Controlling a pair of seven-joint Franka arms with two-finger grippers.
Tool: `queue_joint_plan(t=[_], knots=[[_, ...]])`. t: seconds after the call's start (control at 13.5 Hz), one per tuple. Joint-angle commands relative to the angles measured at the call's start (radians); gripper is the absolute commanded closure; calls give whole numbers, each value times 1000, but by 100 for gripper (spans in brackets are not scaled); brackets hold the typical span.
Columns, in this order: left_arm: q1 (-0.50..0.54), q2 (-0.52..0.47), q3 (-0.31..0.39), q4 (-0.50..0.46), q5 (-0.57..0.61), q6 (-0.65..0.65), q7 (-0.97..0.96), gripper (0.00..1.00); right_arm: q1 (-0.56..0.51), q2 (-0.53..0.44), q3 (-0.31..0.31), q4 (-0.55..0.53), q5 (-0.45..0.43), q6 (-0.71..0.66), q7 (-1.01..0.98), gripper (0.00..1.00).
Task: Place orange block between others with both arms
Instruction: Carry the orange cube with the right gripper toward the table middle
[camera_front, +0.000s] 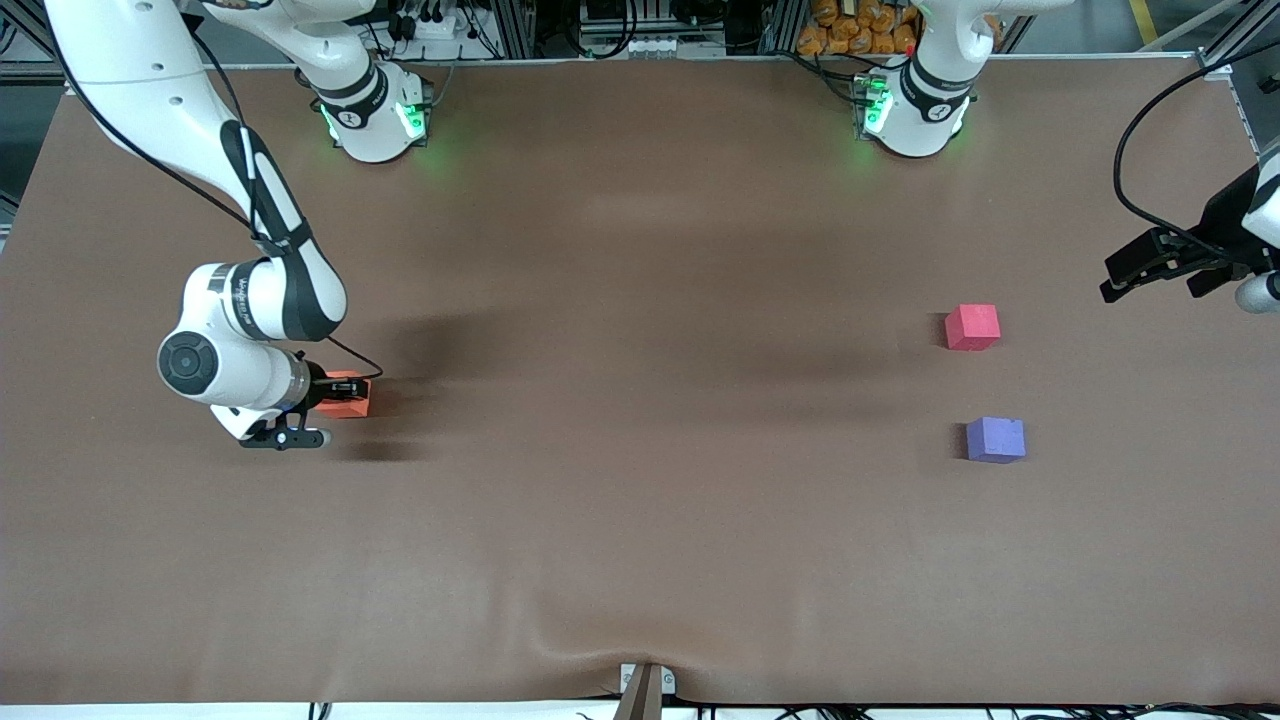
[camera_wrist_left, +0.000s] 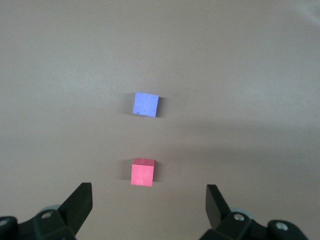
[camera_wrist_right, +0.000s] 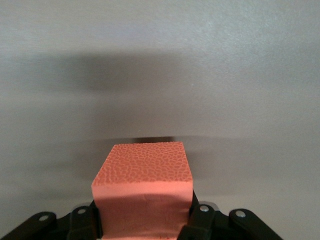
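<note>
Two cubes, the pinkish-red cube (camera_front: 972, 327) and purple-blue cube (camera_front: 995, 439), sit apart on bare table (camera_front: 640, 500). The right gripper (camera_front: 345, 392) clamps the orange block (camera_front: 352, 396); the left gripper (camera_front: 1150, 270) waits, spread wide, holding nothing.

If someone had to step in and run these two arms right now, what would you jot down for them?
Right gripper: shut on the orange block, low at the right arm's end of the table.
Left gripper: open, holding nothing, waiting in the air at the left arm's end, with the other two blocks in its wrist view.
Red block and purple block: apart on the table toward the left arm's end, the purple one nearer the front camera, with a gap between them.
Done: orange block gripped.
Left: get it across the table, presumably handing it to the left arm, and set it in that gap.
</note>
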Motion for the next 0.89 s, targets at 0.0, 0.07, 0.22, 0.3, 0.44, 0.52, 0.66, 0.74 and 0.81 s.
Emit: queue_joint_plan(t=[0.0,0.07,0.22,0.3,0.44,0.52,0.66,0.74,0.81], knots=[[2,6,4,13,-18,-14,27,0,45,-60,1,52,25,-130,-9,100],[2,6,4,13,-20,-16,27,0,65,-79,1,74,25,-171,-9,100],[2,6,4,13,-20,-16,27,0,108,-103,3,134,25,-262,-11,100],[2,6,4,13,-20,-16,27,0,123,-100,6,169,28,-287,-3,100],[2,6,4,13,-20,-16,27,0,174,-100,20,209,50,-296,0,100],[2,6,4,13,-20,-16,27,0,203,-102,23,221,70,-311,2,100],[2,6,4,13,-20,-16,27,0,283,-93,21,278,102,-313,15,100],[2,6,4,13,-20,-16,27,0,316,-88,20,302,116,-308,52,100],[2,6,4,14,-20,-16,27,0,352,-79,21,330,119,-301,104,100]])
